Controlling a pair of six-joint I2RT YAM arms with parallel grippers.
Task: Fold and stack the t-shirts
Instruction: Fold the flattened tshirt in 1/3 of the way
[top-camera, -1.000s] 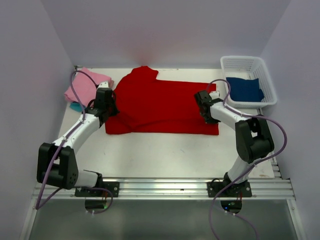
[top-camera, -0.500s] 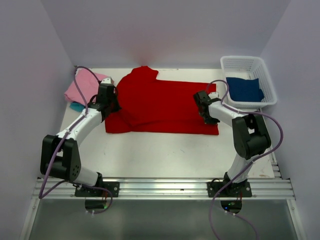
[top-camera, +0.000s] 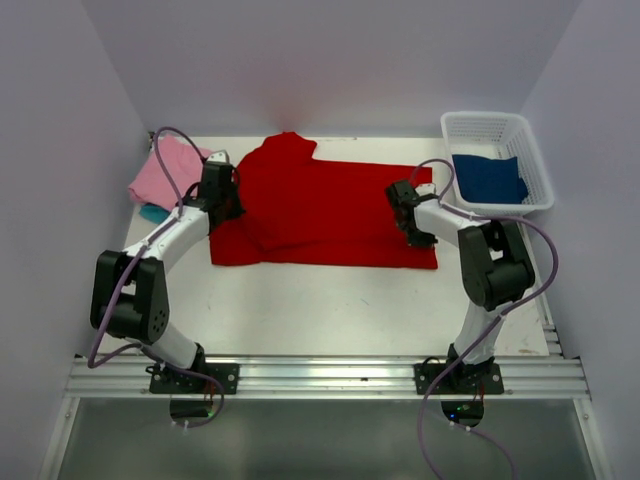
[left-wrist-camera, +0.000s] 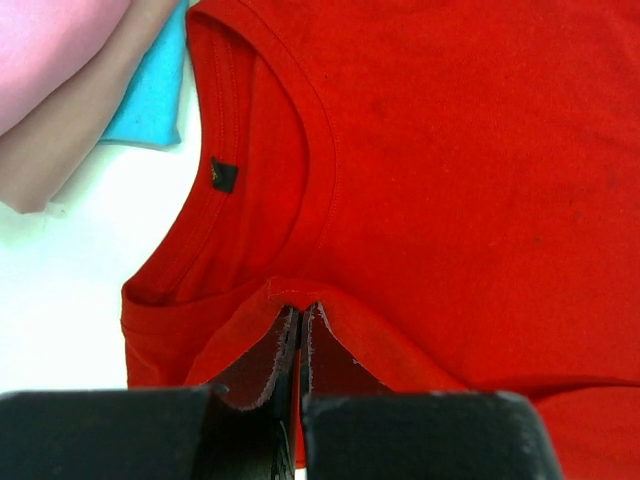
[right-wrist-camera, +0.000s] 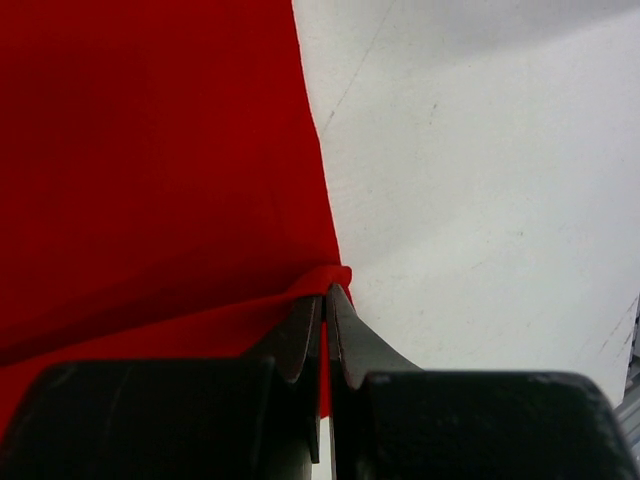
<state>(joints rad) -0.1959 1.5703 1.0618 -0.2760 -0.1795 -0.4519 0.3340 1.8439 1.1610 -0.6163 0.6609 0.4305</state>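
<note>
now the left gripper (left-wrist-camera: 301, 318) and right gripper (right-wrist-camera: 325, 298), each clamped on an edge of the red t-shirt (top-camera: 320, 215) spread mid-frame, have inched toward the upper edge; the fold seems barely begun.

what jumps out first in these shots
The bright red t-shirt spread across the middle of the table dominates. The left end effector pinches it near the collar and the right end effector pinches its opposite edge. A dark blue t-shirt lies in the white basket at far right.
</note>
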